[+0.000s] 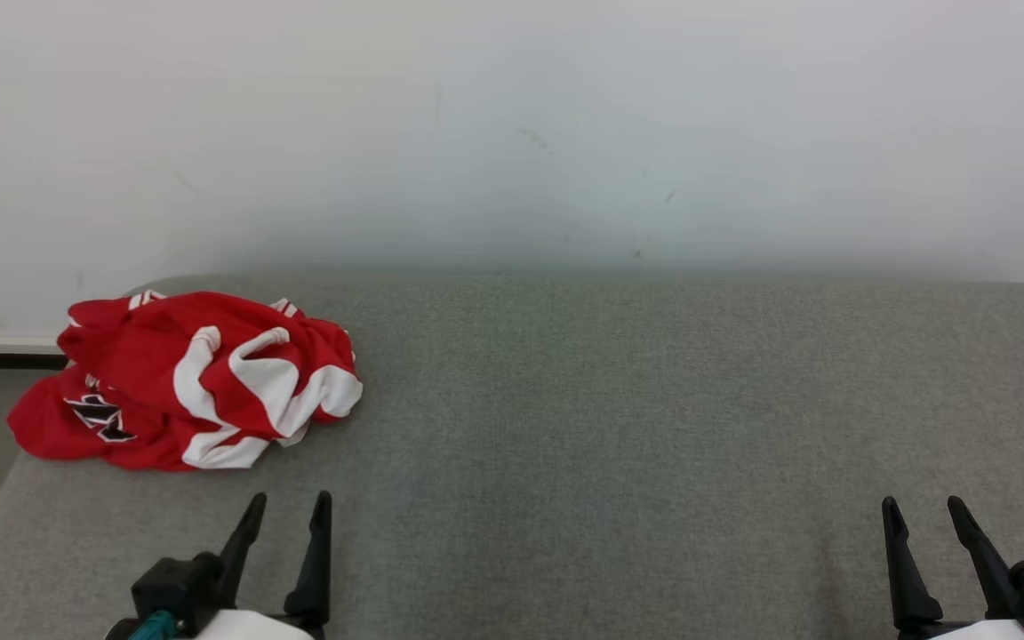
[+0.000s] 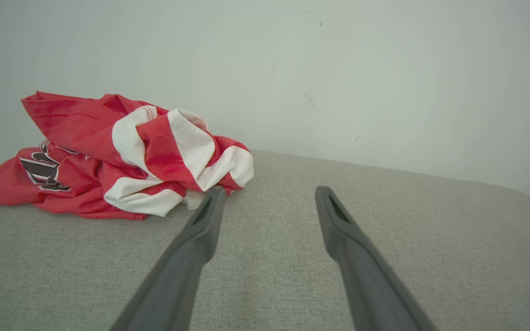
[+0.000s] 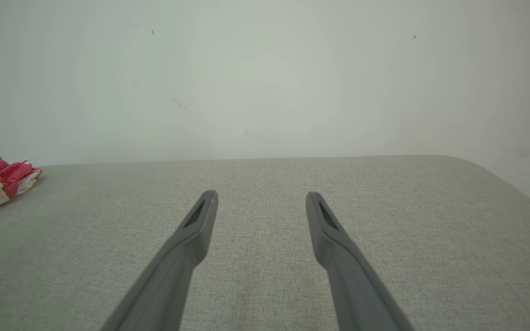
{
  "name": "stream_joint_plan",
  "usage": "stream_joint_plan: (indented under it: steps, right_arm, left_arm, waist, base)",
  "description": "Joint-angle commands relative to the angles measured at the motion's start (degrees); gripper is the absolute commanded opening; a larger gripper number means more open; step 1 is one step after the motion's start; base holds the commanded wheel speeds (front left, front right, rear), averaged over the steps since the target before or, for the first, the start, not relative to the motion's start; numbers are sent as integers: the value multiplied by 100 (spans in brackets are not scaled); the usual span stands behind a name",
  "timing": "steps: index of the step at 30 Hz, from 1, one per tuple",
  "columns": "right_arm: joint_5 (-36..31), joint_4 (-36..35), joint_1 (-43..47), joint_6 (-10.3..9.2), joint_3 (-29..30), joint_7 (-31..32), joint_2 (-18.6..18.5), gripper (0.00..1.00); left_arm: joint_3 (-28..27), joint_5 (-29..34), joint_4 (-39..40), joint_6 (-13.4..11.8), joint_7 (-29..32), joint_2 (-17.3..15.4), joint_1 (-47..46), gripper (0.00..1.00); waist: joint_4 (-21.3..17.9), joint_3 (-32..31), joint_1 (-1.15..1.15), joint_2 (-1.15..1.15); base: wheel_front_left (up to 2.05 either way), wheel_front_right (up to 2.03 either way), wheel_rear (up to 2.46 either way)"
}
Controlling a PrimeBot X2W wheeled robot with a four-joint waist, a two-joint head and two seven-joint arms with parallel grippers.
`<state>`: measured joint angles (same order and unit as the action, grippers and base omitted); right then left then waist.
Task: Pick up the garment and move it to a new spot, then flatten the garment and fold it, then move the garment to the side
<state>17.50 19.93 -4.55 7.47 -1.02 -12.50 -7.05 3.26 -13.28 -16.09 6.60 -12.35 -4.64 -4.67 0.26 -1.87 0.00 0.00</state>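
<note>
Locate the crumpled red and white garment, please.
The red and white garment lies far left on the grey fabric surface, by the white wall, ahead of the left gripper, in the head view.

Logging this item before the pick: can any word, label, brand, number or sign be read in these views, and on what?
No text is readable.
Garment: black-and-white print near its left edge, crumpled into folds, cannot be made out as letters or numbers.
Grey surface and wall: no writing, only faint marks on the wall.
</note>
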Motion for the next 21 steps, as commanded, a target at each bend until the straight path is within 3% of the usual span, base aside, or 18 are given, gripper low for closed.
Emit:
stream_joint_plan:
  steps: [1,21]
  right_arm:
    - [-124,18,-38,4,26,-48,-42,100]
    - [-706,215,34,4,4,-264,-37,100]
  left_arm:
    - [1,203,2,7,-63,-45,28,100]
    - [-14,983,-268,33,-278,-53,87,100]
  waist:
    - [-9,-4,0,0]
    - [16,-100,0,0]
  base:
    - [0,0,0]
    - [0,0,0]
